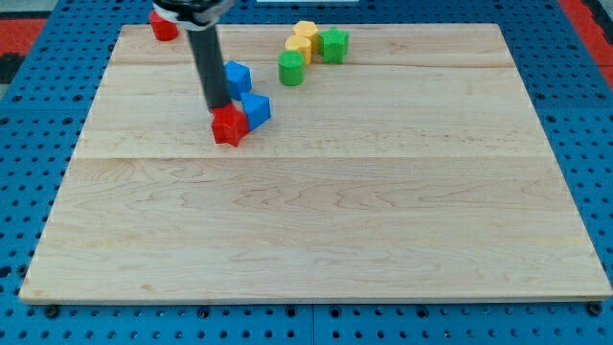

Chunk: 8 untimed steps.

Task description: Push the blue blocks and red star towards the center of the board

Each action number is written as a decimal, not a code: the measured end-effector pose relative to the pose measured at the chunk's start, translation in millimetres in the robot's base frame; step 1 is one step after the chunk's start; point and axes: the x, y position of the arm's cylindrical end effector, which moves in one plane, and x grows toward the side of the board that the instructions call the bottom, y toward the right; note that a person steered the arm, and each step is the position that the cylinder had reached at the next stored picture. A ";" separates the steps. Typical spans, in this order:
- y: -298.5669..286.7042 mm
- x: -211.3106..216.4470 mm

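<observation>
A red star block point(229, 126) lies on the wooden board point(316, 230) at the upper left. A blue block point(256, 109) touches its right side. A second blue block point(238, 77) lies just above that one. My tip point(218, 105) stands at the upper left edge of the red star, left of the two blue blocks, and seems to touch the star.
A second red block point(163, 26) lies at the board's top left edge, partly behind the arm. Two yellow blocks point(302, 39) and two green blocks, one point(291, 68) and another point(333, 44), cluster near the top centre.
</observation>
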 end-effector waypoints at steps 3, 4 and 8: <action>36.4 2.1; 76.8 43.8; -91.0 -73.6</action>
